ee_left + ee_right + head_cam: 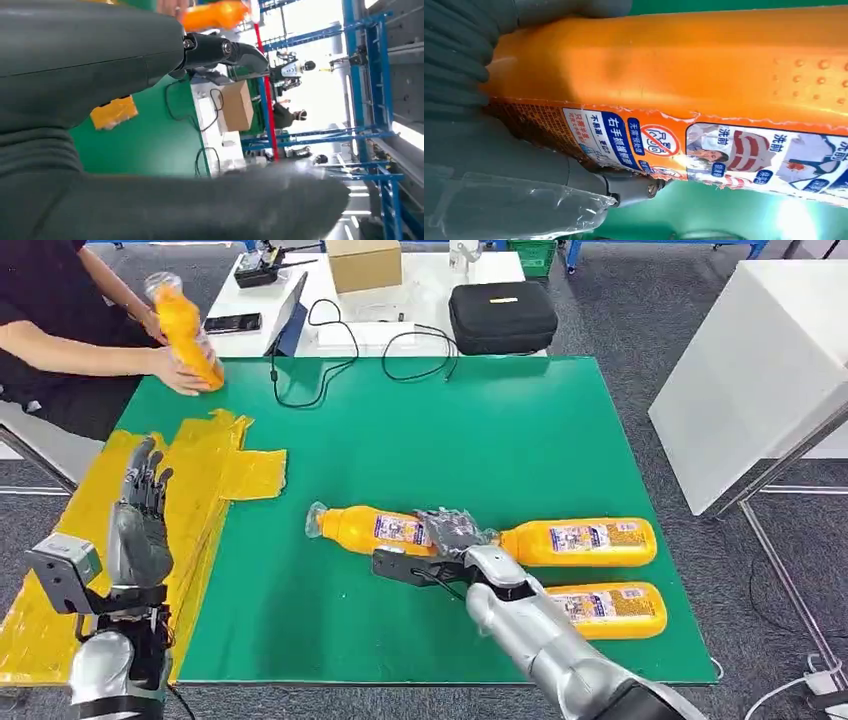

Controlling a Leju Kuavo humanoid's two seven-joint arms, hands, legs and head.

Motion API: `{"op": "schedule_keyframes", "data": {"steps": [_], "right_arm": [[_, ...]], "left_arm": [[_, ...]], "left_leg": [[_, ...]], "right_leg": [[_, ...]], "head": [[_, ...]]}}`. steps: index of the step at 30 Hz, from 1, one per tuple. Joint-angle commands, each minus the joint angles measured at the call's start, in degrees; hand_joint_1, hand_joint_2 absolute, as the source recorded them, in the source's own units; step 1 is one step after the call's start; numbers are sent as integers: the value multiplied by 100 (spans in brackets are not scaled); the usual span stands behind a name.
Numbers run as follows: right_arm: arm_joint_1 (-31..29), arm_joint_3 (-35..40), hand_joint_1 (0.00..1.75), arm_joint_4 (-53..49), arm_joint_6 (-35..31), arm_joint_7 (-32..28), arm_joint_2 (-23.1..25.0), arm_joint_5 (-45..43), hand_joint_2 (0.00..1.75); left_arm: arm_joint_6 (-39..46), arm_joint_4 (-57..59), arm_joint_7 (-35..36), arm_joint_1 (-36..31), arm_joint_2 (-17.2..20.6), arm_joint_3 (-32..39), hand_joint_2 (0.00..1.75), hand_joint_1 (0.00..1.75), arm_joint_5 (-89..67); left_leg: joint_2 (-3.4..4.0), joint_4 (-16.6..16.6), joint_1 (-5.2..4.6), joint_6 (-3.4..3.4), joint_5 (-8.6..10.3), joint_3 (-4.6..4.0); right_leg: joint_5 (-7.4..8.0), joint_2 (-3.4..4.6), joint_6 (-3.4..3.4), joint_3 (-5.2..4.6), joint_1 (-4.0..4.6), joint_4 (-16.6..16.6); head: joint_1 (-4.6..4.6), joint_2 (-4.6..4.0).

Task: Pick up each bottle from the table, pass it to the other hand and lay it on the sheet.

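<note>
Table [520, 430]: flat green mat. Yellow sheet [200, 475], crinkled, lies at the mat's left edge. Step in hand: pickup. The right robot hand [455, 535] grips a glossy orange bottle [375, 528] lying mid-mat, label ragged. Left robot hand [140, 510] hovers above the sheet, fingers spread, holding nothing. Next, judged: lift, then transfer leftward.

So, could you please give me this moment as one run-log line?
right robot hand: grips lying bottle | left robot hand: open over yellow sheet | person holds another bottle
</note>
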Motion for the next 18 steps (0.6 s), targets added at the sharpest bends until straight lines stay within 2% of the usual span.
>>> {"op": "schedule_keyframes", "data": {"steps": [1, 5, 11, 18], "right_arm": [[189, -490, 175, -2150, 167, -250, -16, -422, 175], [230, -359, 175, -2521, 264, -271, 80, -573, 175], [268, -345, 175, -2456, 214, -320, 55, -635, 175], [278, -131, 175, -2204, 168, -372, 379, -760, 175]], "left_arm": [[-647, -234, 3, 638, -329, 50, 175, 0, 1147], [-857, -77, 90, 727, -408, -91, 175, 0, 1414], [-874, -48, 83, 729, -404, -83, 175, 0, 1421], [-1217, 209, 271, 716, -498, -481, 175, 0, 1830]], "left_leg": [[24, 3, 1, -1, -9, -4], [18, 6, 5, -1, -13, -9], [1, -1, 7, -2, -8, -15], [3, -4, 7, -4, -8, -13]], "right_leg": [[-1, 17, -3, -10, 1, 3], [-8, 7, -4, -12, 4, 5], [-7, -9, -5, -13, 8, -5], [-8, -8, -7, -10, 8, -6]], "head": [[-2, 0], [-2, 0], [-2, 0], [-2, 0]]}}
